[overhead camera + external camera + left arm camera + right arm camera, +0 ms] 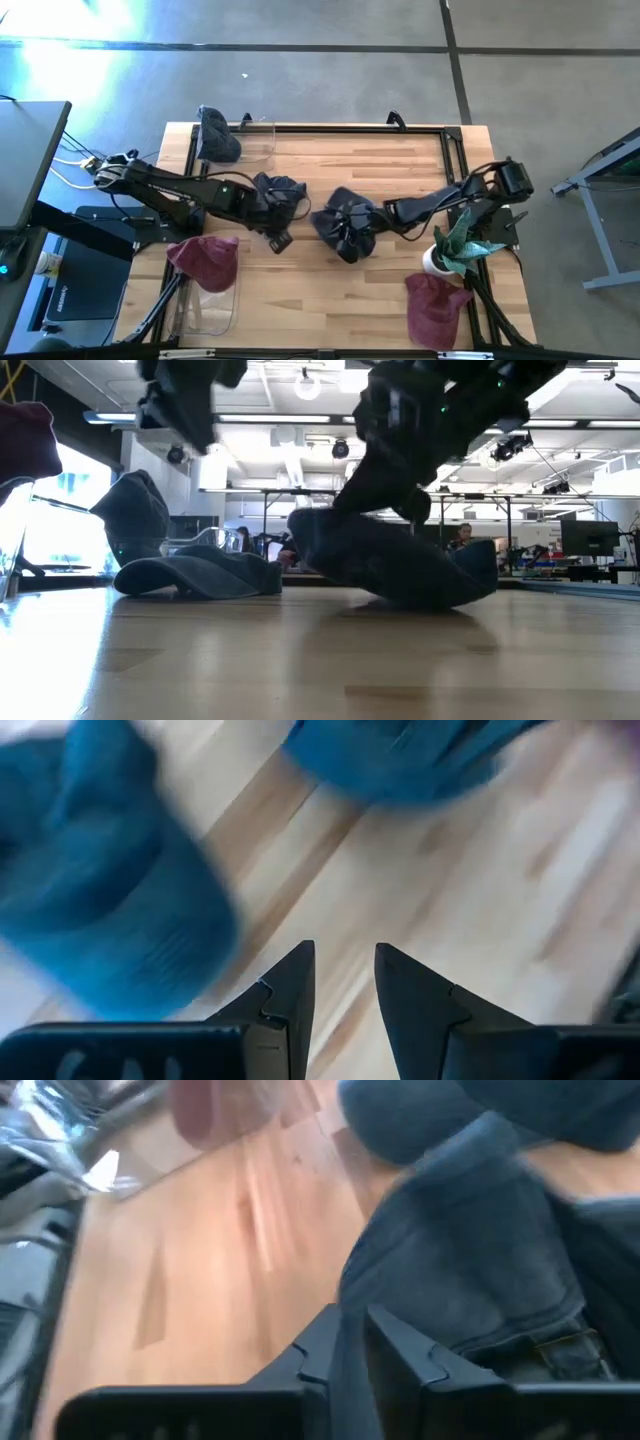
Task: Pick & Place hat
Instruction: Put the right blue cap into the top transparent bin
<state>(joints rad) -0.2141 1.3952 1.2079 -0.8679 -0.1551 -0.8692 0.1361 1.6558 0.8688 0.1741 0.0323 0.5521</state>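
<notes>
From above, the right arm reaches in from the table's right edge, stretched low toward the middle, and the right gripper sits buried in a dark blue cap near the table's centre. The left arm comes across from the left, its left gripper held well above the table near a second dark cap that lies just to its far side. A maroon cap rests on a clear container at the near left, another maroon cap lies at the near right, a potted plant stands beside the right arm, and a grey cap sits at the far left corner of the wooden table.

At table height, the dark blue cap is tipped up on its brim under the right arm, touching the wood. The second dark cap lies flat to its left.

Left wrist camera: the fingers stand a little apart with nothing between them, bare wood in the gap. Blue cap fabric lies just ahead and off to one side, not touching.

Right wrist camera: the fingers are pinched nearly together on a fold of the dark blue cap, fabric running down between them. That one is gripped.
</notes>
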